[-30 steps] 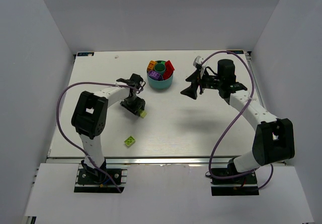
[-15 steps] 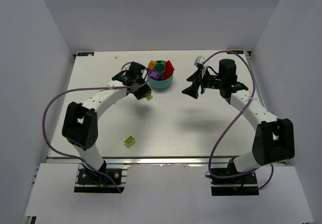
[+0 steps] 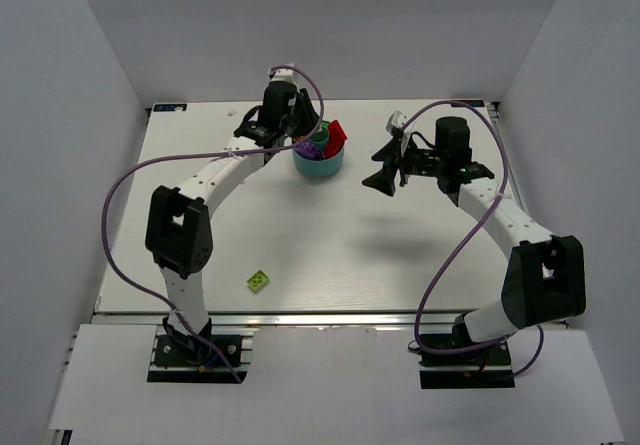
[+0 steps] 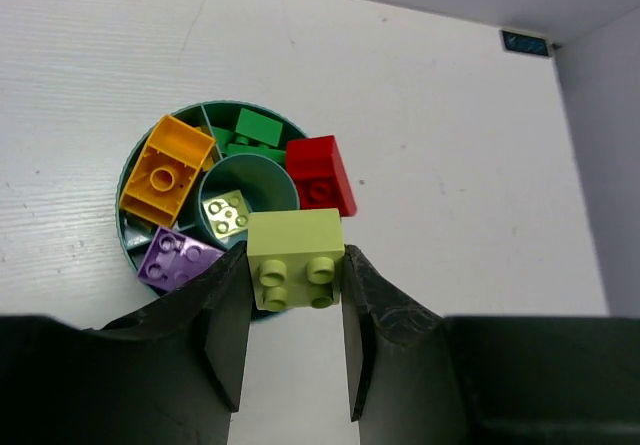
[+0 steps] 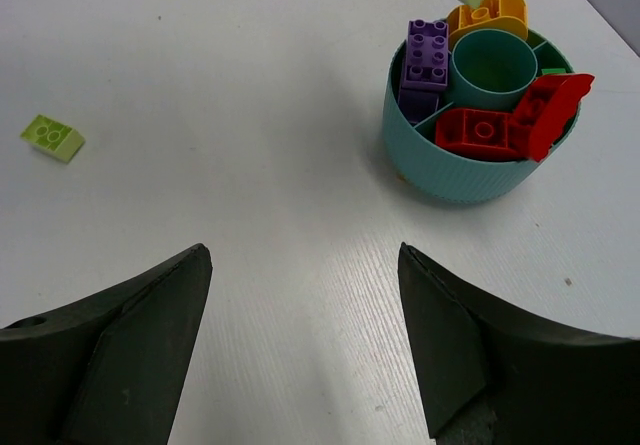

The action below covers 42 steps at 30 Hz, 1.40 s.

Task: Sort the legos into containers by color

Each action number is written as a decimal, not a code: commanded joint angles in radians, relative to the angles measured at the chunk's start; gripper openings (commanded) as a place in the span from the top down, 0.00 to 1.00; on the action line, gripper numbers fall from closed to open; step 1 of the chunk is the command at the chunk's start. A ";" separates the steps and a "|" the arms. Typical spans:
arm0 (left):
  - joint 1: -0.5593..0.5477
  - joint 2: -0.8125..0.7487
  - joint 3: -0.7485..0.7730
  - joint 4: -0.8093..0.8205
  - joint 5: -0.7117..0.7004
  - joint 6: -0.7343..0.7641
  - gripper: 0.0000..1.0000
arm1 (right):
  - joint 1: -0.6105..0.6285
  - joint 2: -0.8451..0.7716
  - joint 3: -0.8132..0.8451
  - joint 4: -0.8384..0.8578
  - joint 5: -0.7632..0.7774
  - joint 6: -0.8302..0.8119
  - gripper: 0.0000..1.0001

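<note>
Left wrist: left hand point(image 4: 296, 270) pinches lime brick point(image 4: 295, 243), studs toward wrist; right hand point(image 5: 302, 255) spread, empty.

Left arm stretched right across the table point(image 3: 400, 255), and the left gripper point(image 3: 298, 135) hung over the left edge of the teal bowl point(image 3: 322, 168); from up there its jaws could not be made out. Red lego point(image 3: 336, 132) stuck up at the bowl's far right rim, purple lego point(image 3: 312, 149) lay inside. The right gripper point(image 3: 380, 170) hovered just right of the bowl, fingers spread wide. One lime green lego point(image 3: 259, 281) sat alone near the front edge.
</note>
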 commanded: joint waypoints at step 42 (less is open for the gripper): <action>0.001 0.187 0.265 0.025 -0.017 0.073 0.34 | -0.005 -0.006 0.076 -0.264 -0.156 -0.349 0.11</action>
